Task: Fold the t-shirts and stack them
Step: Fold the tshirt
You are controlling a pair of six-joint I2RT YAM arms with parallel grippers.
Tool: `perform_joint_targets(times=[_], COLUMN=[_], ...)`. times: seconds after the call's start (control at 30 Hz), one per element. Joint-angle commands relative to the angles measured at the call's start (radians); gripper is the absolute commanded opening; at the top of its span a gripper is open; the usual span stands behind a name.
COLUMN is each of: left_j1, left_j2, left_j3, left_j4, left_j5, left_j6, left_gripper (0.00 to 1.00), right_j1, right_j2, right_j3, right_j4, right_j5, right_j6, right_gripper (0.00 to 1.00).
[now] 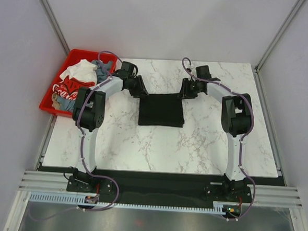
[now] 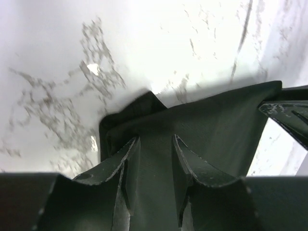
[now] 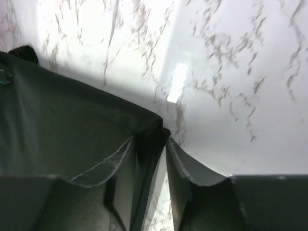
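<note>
Flanking the far corners of the black t-shirt

It lies mid-way across the surface, a near-square fold; its far edge runs left to right, one hand at each end, equally near. Left hand straddles its corner, cloth filling the gap; pinching or not, I cannot tell. Right hand is spread, marble showing between its fingers. The red bin, far left, holds white, red Coca-Cola and grey-blue tees.

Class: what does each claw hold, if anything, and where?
Right claw: open around the black t-shirt, far right corner, holding nothing. Left claw: over the far left corner; grip unclear.
</note>
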Motion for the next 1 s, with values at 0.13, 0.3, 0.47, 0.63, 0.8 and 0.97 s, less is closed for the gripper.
perform_joint_targets(times=[0.13,0.3,0.47,0.63,0.8,0.97], left_j1=[0.024,0.024,0.039,0.048,0.042,-0.004], left_j2=[0.094,0.122,0.084,-0.054,-0.248,-0.329], left_j3=[0.129,0.152,0.163,0.11,-0.05,-0.233], left_j4=[0.008,0.006,0.006,0.005,0.005,0.009], left_j5=[-0.008,0.001,0.072,0.107,0.124,0.147], left_j6=[0.053,0.056,0.045,0.05,0.047,0.047], left_gripper=[0.4,0.4,0.45,0.49,0.52,0.48], right_j1=[-0.023,-0.037,-0.059,-0.083,-0.08,-0.032], right_j2=[0.082,0.09,0.09,0.026,-0.097,-0.22], right_j3=[0.06,0.015,0.028,0.061,0.003,-0.13], right_j4=[0.039,0.098,0.107,0.101,0.064,0.055], right_j5=[0.029,0.012,-0.001,-0.044,-0.08,-0.078], right_j6=[-0.008,0.015,0.057,0.123,0.143,0.135], right_gripper=[0.21,0.17,0.37,0.52,0.45,0.17])
